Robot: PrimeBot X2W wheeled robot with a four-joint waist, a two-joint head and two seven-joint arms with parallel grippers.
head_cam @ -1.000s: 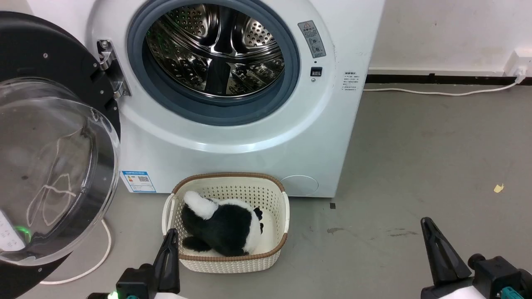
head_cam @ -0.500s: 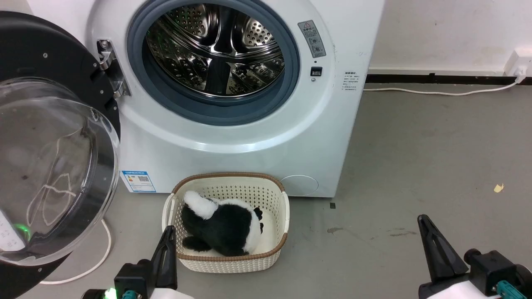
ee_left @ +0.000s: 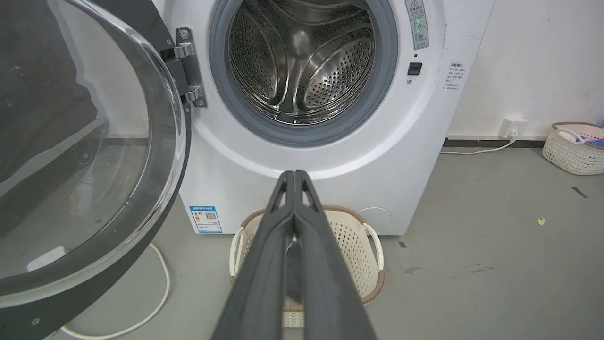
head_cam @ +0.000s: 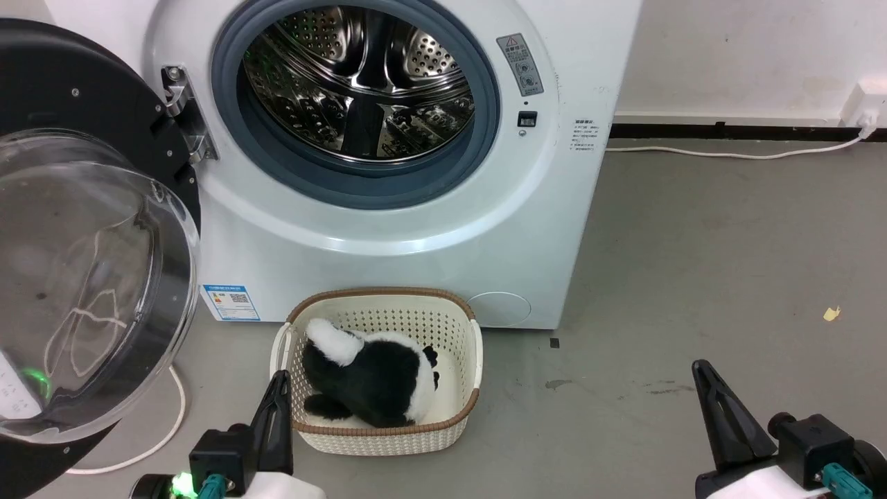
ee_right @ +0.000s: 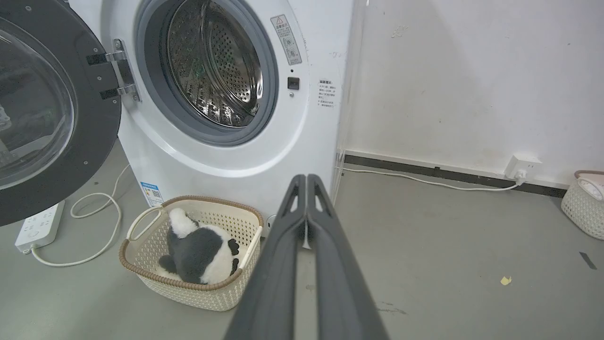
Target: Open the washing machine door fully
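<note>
Left gripper (head_cam: 280, 380) leftward, beside basket (head_cam: 388, 441)

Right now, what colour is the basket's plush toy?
The plush toy is black and white; head view.

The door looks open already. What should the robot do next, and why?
Probably park the left hand and right hand low, away from the washing machine door. It already stands wide off the washing machine, and both hands are shut, touching nothing.

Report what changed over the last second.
The left gripper and the right gripper, both shut, drifted slightly up and left in the head view; neither took hold of anything. The washing machine door, basket and plush toy stayed put.
</note>
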